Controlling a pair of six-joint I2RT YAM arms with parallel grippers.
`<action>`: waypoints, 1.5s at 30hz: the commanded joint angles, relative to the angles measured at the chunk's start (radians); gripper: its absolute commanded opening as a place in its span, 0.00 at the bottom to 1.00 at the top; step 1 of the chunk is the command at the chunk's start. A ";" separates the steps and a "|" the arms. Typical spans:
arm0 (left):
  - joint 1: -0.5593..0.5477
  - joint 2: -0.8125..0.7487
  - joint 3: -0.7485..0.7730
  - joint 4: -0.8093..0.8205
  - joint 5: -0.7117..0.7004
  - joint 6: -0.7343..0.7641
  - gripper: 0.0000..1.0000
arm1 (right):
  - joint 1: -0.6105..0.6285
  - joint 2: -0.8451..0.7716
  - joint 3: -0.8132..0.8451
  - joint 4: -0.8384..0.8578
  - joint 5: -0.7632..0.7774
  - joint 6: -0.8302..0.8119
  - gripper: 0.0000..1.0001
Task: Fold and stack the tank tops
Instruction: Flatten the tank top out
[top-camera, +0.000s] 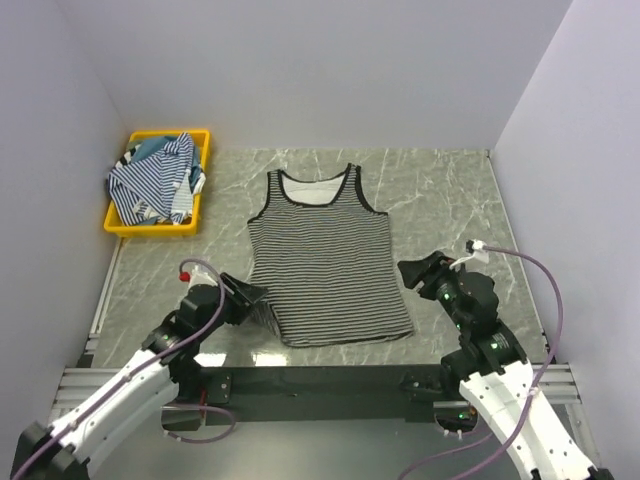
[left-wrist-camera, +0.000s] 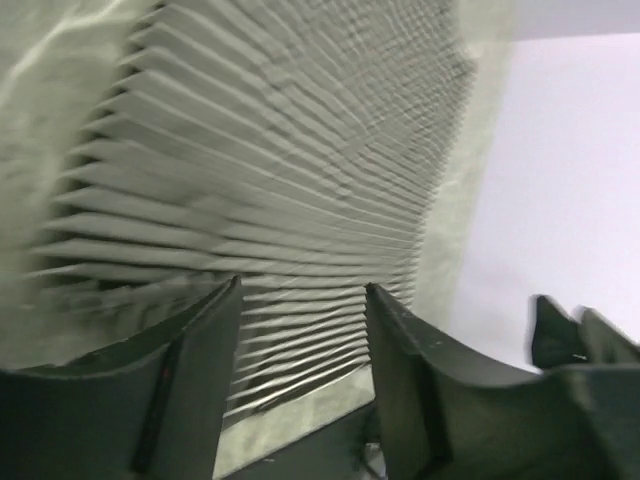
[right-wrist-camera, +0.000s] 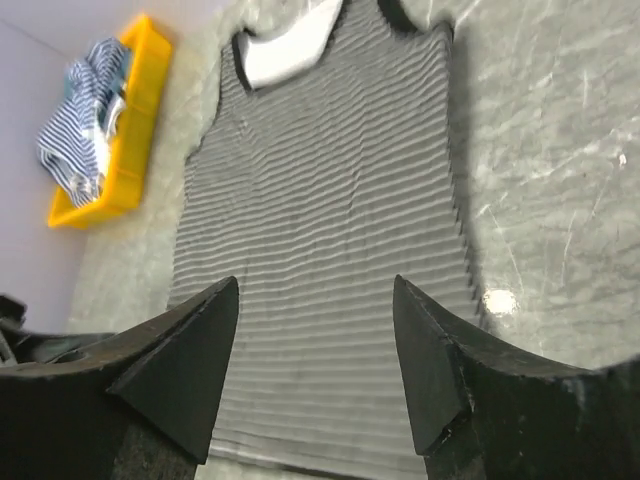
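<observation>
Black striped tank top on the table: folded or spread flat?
Mostly spread flat. The tank top shows almost its full outline, straps to hem, only the near left hem corner doubled over.

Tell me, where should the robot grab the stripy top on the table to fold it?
The stripy top lies mostly flat with its neck at the far end, so the near hem corners are probably easiest: pinch each from its outer side, sliding low under the thin edge.

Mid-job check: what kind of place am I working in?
Probably a lab test cell: plain white walls box in a marble-patterned table, with a yellow bin of tank tops.
</observation>
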 joint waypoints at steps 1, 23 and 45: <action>-0.005 -0.109 0.133 -0.178 -0.074 0.015 0.58 | 0.012 -0.003 0.029 -0.085 0.020 0.041 0.69; 0.299 0.818 0.798 -0.223 -0.225 0.415 0.22 | 0.105 0.929 0.410 0.099 0.275 0.017 0.62; 0.370 1.328 1.058 -0.210 -0.097 0.553 0.23 | -0.048 1.379 0.720 0.078 0.198 -0.117 0.15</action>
